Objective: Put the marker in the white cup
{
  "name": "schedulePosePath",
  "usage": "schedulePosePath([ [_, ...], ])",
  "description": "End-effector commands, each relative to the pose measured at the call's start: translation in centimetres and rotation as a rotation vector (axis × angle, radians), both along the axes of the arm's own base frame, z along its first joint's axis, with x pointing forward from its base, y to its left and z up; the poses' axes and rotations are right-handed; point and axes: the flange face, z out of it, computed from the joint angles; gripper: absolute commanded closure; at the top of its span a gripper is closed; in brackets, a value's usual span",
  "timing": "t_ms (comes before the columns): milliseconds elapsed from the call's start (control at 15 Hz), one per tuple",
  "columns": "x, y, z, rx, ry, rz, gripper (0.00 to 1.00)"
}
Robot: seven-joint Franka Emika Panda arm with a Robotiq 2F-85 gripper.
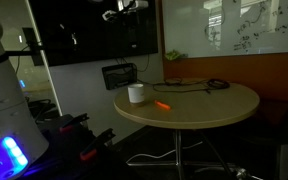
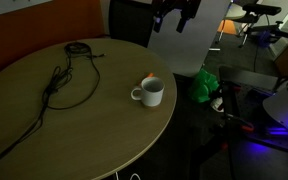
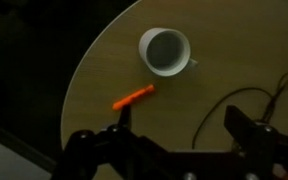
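Tool point(image 3: 179, 128) released: in the wrist view its two fingers stand wide apart with nothing between them, well above the bench point(image 3: 99, 60). In an exterior view the tool point(image 2: 174, 12) hangs high, near the top of frame, clear of everything on the bench. Marker point(image 3: 134, 97) lies flat on the wood, apart from the white cup point(image 3: 165, 51) and nearer the rounded bench edge; one end points roughly toward the cup. Same layout in an exterior view: marker point(image 1: 163, 105) lies beside the cup point(image 1: 136, 94), not touching it. Cup upright, mouth open; interior looks empty from above. Black cable point(image 3: 246, 100) loops on the far side of the cup, well apart from the marker. Progress: nothing of the task done as far as the frames show; marker not grasped, cup unfilled. Remaining, in my judgement: descend over the marker, line the fingers across its shaft, close, lift, carry over the cup mouth, release. Thin stick lying flat, so a low grasp close to the bench surface is probably needed.
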Motion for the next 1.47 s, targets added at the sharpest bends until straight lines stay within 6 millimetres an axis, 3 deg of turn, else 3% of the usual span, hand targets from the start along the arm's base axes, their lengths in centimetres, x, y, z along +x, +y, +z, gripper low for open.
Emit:
schedulePosePath([
  [0, 2.6, -1.3, -2.6, -0.005, 0.072, -0.190, 0.00],
  [133, 2.7, -1.8, -3.0, 0.040, 0.175, -0.250, 0.00],
  [200, 2.3, -1.8, -3.7, 0.012, 0.109, -0.195, 0.00],
  [733, 2.8, -1.9, -3.3, 0.026, 0.153, -0.227, 0.00],
  [800, 3.3, -2.2, -3.8, 0.009, 0.119, -0.332, 0.00],
  [1000, 5.2, -3.3, -6.3, 0.017, 0.094, -0.513, 0.00],
  [1400, 7.9, -5.7, -13.9, 0.014, 0.092, -0.858, 0.00],
])
